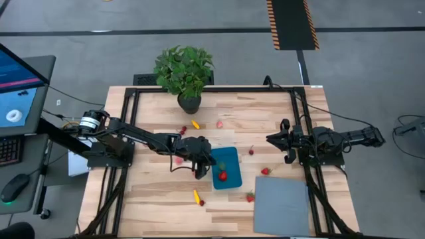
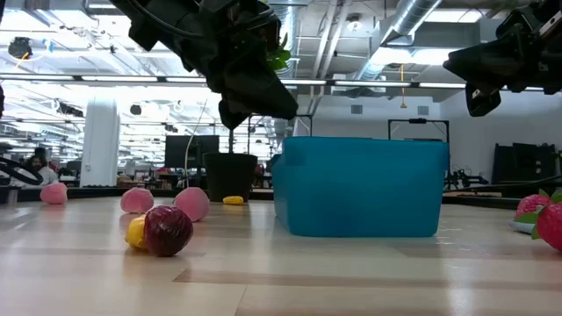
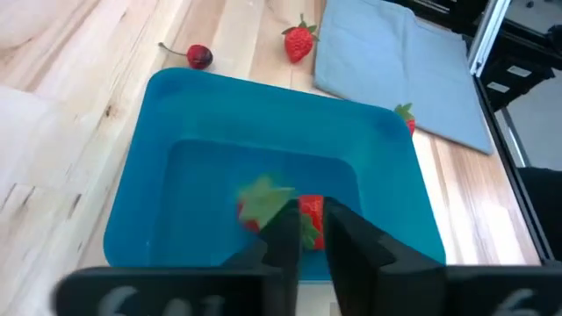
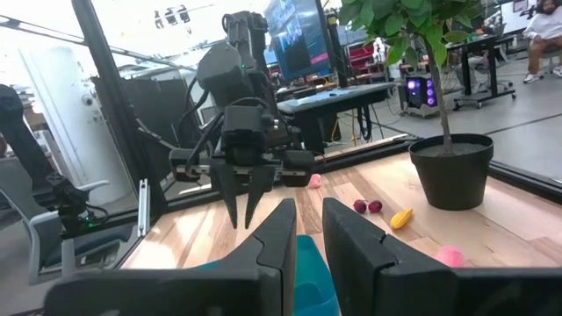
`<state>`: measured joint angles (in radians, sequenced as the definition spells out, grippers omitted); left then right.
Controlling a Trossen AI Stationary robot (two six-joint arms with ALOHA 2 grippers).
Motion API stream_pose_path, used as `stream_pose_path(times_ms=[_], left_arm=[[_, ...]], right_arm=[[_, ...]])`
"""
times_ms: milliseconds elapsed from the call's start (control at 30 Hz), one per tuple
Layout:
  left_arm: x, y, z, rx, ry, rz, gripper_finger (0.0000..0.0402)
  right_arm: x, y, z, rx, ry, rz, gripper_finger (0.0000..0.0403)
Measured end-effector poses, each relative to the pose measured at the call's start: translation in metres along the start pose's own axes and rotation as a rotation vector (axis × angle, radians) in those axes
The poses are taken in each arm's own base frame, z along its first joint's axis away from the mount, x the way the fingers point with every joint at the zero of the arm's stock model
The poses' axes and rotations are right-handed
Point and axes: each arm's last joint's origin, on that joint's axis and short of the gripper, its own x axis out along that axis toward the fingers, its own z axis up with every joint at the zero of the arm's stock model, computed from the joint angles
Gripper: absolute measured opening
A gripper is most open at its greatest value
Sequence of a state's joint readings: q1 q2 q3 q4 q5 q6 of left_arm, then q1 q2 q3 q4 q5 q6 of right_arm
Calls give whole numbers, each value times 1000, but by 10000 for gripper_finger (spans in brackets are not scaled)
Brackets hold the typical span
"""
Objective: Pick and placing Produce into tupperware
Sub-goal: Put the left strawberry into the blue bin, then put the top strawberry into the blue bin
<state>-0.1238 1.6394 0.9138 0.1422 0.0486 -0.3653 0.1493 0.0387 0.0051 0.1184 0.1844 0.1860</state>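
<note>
The teal-blue tub stands on the wooden table's middle, with two strawberries in it, one still dropping; the strawberries also show in the left wrist view. My left gripper is just opening and letting go of a strawberry. It points down above the tub's left rim and is raised clear of it in the low view. My right gripper is partly open and empty and waits in the air at the table's right. Loose produce lies around the tub: yellow, pink and red pieces, and strawberries.
A grey mat lies at the near right, with a strawberry beside it. A potted plant stands at the far edge. A yellow and a red piece lie near the front. A cherry lies right of the tub.
</note>
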Motion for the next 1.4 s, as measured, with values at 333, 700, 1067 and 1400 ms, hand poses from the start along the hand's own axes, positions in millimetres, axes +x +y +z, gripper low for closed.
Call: stream_pose_path(times_ms=[333, 700, 1067, 1400], left_arm=[[-4, -5, 14, 102, -143, -16, 126], [-68, -18, 37, 272, -386, -78, 128], [-160, -1, -22, 232, -682, -53, 128], [-175, 14, -69, 242, -715, -61, 128]], right_arm=[[0, 0, -1, 8, 9, -2, 83], [0, 0, -2, 23, 22, -4, 83], [0, 0, -1, 19, 9, -2, 83], [0, 0, -1, 5, 11, -3, 83]])
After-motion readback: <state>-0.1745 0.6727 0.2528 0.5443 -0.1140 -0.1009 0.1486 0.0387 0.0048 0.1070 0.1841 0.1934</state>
